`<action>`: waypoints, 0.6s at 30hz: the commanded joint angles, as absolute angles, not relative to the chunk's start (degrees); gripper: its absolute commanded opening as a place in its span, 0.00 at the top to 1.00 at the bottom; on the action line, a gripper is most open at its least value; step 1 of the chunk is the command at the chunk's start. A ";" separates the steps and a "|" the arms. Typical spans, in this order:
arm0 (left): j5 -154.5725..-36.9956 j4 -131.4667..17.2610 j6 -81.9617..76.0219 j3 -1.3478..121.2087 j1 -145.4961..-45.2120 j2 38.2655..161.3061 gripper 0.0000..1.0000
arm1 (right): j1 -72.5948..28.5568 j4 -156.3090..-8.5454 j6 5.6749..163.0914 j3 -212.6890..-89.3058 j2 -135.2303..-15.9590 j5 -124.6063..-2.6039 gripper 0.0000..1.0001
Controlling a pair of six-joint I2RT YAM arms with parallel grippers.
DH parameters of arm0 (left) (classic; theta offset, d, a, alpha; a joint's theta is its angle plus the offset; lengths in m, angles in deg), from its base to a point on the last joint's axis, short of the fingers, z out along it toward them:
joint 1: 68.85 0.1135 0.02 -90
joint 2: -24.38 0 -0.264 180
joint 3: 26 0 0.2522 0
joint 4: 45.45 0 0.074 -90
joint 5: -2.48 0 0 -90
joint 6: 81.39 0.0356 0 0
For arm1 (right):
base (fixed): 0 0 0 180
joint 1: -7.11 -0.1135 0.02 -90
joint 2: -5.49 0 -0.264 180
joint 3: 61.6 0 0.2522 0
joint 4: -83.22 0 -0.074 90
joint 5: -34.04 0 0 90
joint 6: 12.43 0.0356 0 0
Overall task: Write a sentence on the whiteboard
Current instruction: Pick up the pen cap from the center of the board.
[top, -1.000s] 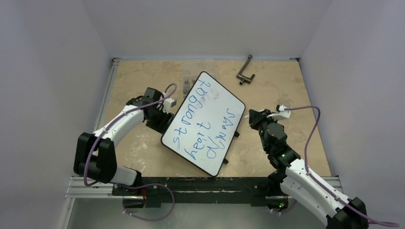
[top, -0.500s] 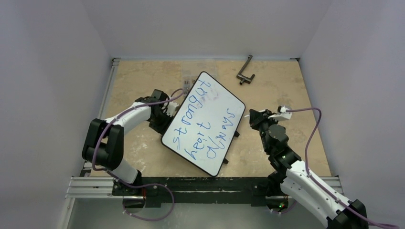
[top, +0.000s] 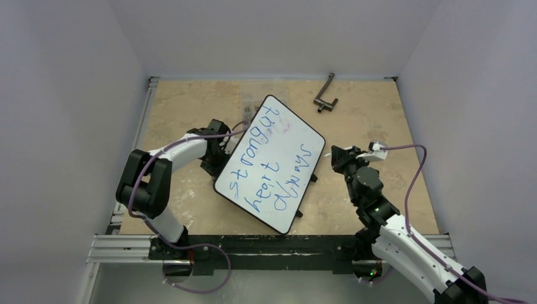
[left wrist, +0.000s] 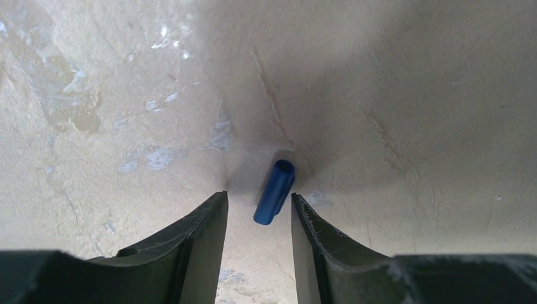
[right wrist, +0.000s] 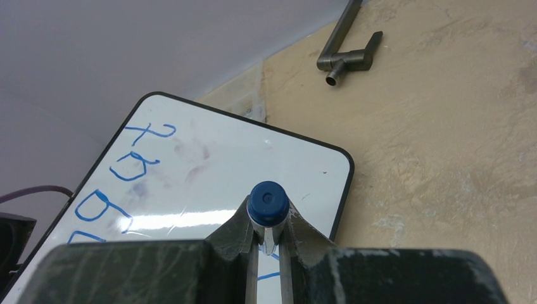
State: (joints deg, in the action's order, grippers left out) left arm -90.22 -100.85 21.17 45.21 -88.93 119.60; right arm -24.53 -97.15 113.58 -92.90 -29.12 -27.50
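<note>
The whiteboard [top: 288, 142] lies tilted at the table's middle, black-framed. The sentence [top: 253, 152] is written on it in blue, in three rows. My left gripper [top: 217, 154] is at the board's left edge. In the left wrist view it [left wrist: 258, 197] is open over the bare table, with a small blue marker cap [left wrist: 275, 191] lying between its fingertips. My right gripper [top: 334, 154] is at the board's right edge. In the right wrist view it [right wrist: 268, 221] is shut on a marker [right wrist: 268, 202] with a blue end, above the whiteboard [right wrist: 209, 171].
A grey metal L-shaped handle [top: 325, 95] lies at the back right and also shows in the right wrist view [right wrist: 348, 54]. A small clear packet [top: 248, 109] sits behind the board's far corner. Two black clips [top: 313, 178] stick out of the board's right edge. Walls close in both sides.
The left arm has folded in, its elbow swinging right, and its gripper has moved down at the board's left edge. The right arm and the board have barely moved.
</note>
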 commanded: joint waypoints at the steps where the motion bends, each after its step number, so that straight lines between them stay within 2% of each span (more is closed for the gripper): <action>1: -86.47 -101.42 19.40 47.71 -91.31 120.37 0.60 | -24.42 -98.43 113.29 -92.68 -27.96 -27.31 1.00; 5: -86.12 -104.48 16.28 50.37 -91.35 122.76 0.66 | -24.39 -98.09 113.52 -92.76 -27.72 -27.49 1.00; 13: -79.24 -110.36 5.98 53.95 -95.16 126.27 0.65 | -24.39 -95.12 113.32 -93.85 -25.03 -27.13 1.00; 18: -83.10 -111.85 1.01 54.82 -96.35 126.99 0.62 | -24.36 -93.18 113.26 -94.56 -23.16 -26.99 1.00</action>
State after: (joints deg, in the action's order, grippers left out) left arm -82.16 -109.31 7.29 53.06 -95.18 126.97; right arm -24.49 -94.51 113.58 -92.86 -24.69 -27.45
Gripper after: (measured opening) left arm 0.369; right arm 0.099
